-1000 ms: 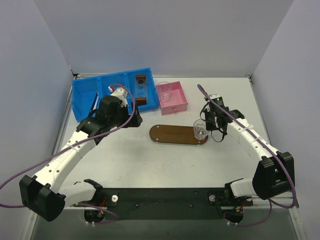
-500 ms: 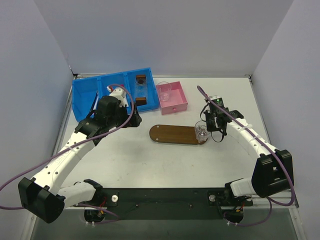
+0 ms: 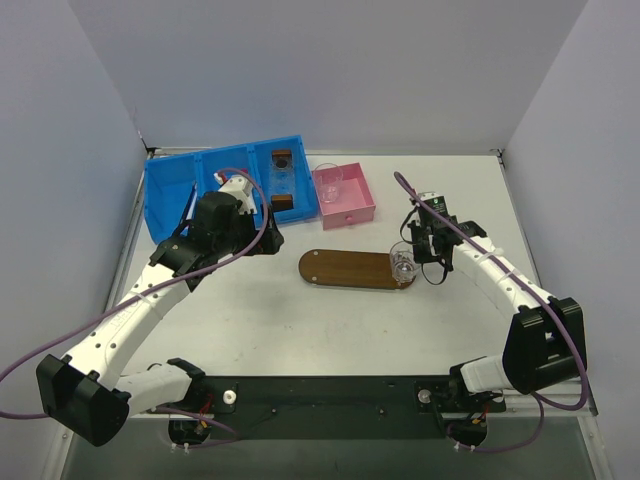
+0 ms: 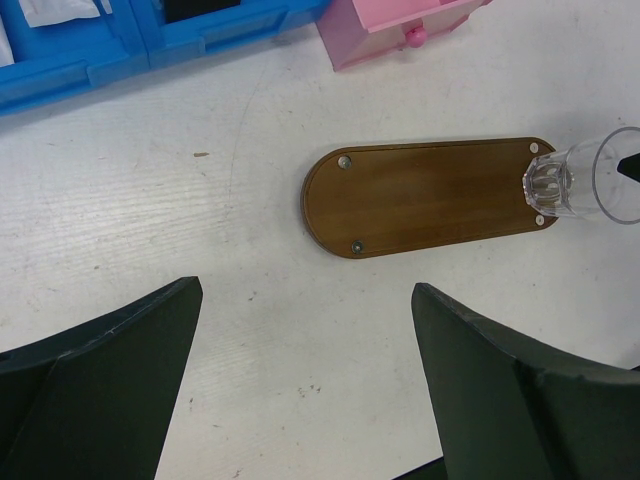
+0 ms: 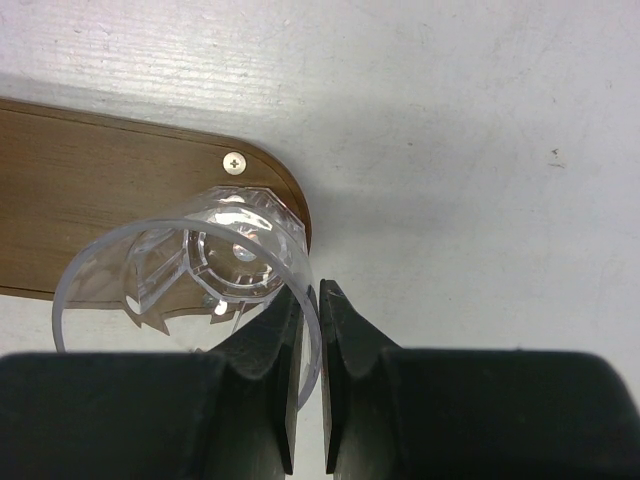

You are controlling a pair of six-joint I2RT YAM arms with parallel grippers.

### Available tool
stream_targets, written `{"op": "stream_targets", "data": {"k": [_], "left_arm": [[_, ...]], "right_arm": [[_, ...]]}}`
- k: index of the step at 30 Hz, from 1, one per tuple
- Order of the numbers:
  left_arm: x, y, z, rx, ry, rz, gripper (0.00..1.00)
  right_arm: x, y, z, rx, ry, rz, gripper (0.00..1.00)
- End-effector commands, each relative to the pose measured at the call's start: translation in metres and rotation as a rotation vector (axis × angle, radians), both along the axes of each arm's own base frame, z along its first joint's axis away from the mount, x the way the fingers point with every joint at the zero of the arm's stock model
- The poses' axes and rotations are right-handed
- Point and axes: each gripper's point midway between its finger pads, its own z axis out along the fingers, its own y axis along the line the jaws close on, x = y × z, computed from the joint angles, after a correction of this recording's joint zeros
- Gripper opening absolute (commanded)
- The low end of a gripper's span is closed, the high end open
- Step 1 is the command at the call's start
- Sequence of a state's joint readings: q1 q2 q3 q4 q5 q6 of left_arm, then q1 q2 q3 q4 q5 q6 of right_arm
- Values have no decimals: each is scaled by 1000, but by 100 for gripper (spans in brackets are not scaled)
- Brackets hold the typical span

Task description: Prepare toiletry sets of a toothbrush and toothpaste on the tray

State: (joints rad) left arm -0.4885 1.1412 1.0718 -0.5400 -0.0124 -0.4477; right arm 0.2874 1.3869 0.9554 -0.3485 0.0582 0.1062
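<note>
1. Right hand (image 5: 312, 296): the 2 fingers stand narrow, pinched on the rim wall of a clear plastic cup (image 5: 185, 270), 1 finger inside the mouth and 1 outside.
2. Cup position: the ribbed base of the cup sits over the right rounded end of the tray (image 5: 100, 180), just beside a pale screw dot. The pictures do not show whether the base touches the wood or hangs just above it.
3. Left hand (image 4: 307, 288): the 2 dark fingers are spread wide and grip nothing. It hovers over the white worktop (image 3: 300, 330), near the front edge of the blue bin (image 3: 175, 190).
4. Tray: the dark brown oval lies flat on the worktop between the 2 arms, with its long axis running left to right. The pale dots show near both ends in the left wrist view.
5. Blue bin: it stands at the far left, divided into compartments. 1 compartment holds dark blocks. A white item (image 4: 60, 10) lies in another, too cropped to identify.
6. Pink box (image 3: 345, 208): it stands just beside the right end of the blue bin, behind the tray and apart from it. A second clear cup (image 3: 328, 180) stands inside it.
</note>
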Motion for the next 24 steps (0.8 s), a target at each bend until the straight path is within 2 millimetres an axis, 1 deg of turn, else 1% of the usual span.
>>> {"op": "stream_targets", "data": {"k": [1,13,24], "left_arm": [[5,-2,10,-16,-40,-11,98],[6,-2,9,-14,-38,-10,97],[7,-3,9,-15,-36,-10,97]], "right_arm": [[2,-7,-4,-28,1,-18,0],[0,-14,-5,-36,6,-31,0],[-4,-16,-7,-32,11,-34,0]]}}
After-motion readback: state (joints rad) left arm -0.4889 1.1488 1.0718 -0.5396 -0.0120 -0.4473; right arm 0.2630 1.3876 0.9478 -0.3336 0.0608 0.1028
